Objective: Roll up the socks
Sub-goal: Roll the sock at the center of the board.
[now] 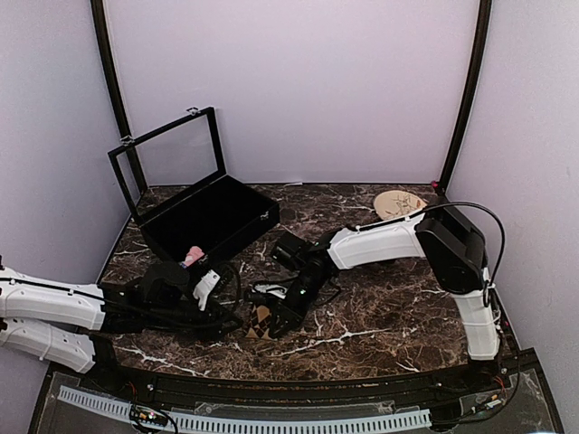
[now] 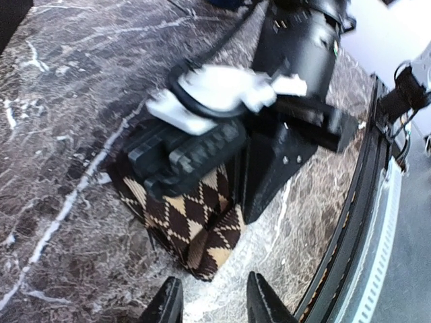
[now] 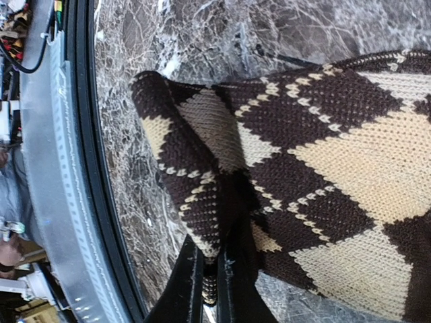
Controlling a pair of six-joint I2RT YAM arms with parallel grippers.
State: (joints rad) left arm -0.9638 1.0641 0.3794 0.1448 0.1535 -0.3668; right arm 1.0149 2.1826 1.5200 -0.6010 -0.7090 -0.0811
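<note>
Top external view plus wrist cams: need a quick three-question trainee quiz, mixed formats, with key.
1. True or false: the right gripper is pinching an edge of the argyle sock.
2. Pick one. The left gripper is: A) shut on the sock; B) open, with nothing between its fingers; C) out of every view.
3. Fill in: the hinged lid of the black case stands ____.

Key: 1 true; 2 B; 3 open.
</note>
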